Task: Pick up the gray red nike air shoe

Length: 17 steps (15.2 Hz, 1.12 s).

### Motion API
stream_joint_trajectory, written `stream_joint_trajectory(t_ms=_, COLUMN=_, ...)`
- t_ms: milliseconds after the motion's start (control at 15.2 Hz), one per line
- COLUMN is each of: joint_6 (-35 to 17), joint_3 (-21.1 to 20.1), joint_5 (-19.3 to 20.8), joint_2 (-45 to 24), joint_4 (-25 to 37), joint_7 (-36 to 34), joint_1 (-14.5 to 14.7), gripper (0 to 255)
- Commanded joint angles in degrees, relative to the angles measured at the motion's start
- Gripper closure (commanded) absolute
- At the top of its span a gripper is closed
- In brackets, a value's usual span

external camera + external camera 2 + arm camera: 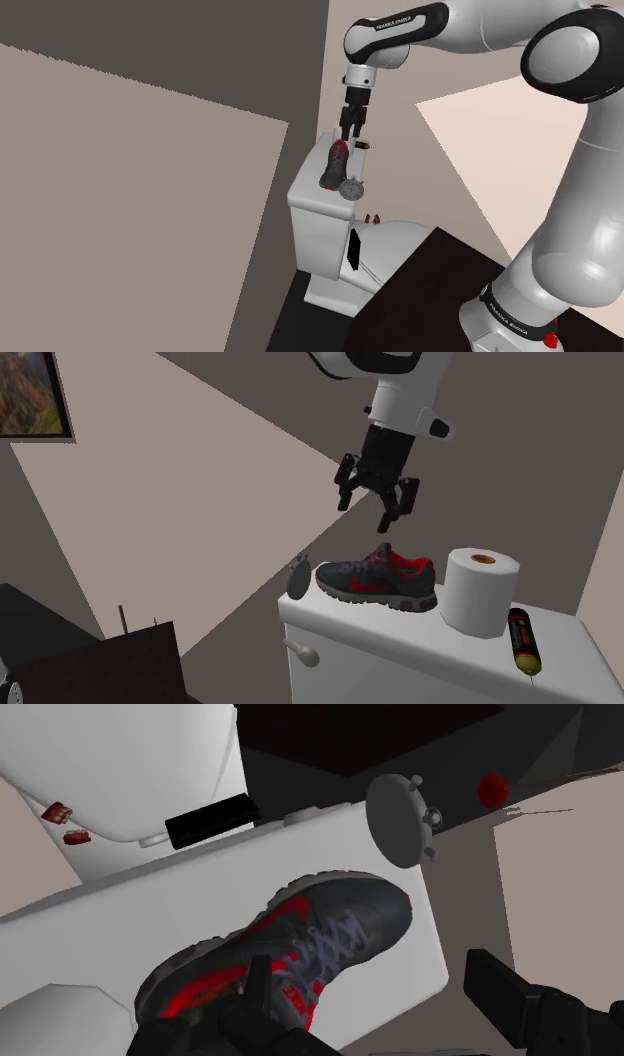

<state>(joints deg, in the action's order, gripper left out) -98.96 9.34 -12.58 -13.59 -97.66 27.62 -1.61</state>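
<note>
A dark gray shoe with red trim lies on its sole on the white toilet tank lid. In the shoulder view the shoe sits right below my gripper. My gripper hangs open a short way above the shoe's heel end, touching nothing. In the wrist view the shoe lies under the gripper. One finger stands in front of the shoe's red heel part and the other stands out past the lid's edge.
A round gray clock stands at the lid's end by the shoe's toe. A white paper roll and a black-red cylinder stand beyond the heel. The toilet bowl sits below, next to the dark stand.
</note>
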Motion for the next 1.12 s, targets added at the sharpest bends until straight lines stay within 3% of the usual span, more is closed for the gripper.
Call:
stream_joint_trajectory(t_ms=0, joint_6=0.8, joint_3=-0.1, joint_5=-1.1, joint_2=-5.0, joint_4=5.0, joint_7=1.9, joint_1=-0.8, gripper=0)
stream_joint_trajectory(t_ms=198, joint_6=2.8, joint_3=-0.7, joint_5=-2.4, joint_2=-12.7, joint_4=13.9, joint_7=3.7, joint_1=-1.9, gripper=0)
stream_joint_trajectory(t_ms=792, joint_6=-2.2, joint_3=-0.8, joint_5=-2.8, joint_2=-14.2, joint_4=10.3, joint_7=4.8, joint_1=-1.8, gripper=0)
stream_joint_trajectory(t_ms=858, joint_6=-2.3, joint_3=-0.8, joint_5=-2.8, joint_2=-14.1, joint_4=10.1, joint_7=4.8, joint_1=-1.8, gripper=255)
stream_joint_trajectory(t_ms=1056, joint_6=-2.4, joint_3=-0.8, joint_5=-2.8, joint_2=-14.0, joint_4=9.9, joint_7=4.8, joint_1=-1.8, gripper=255)
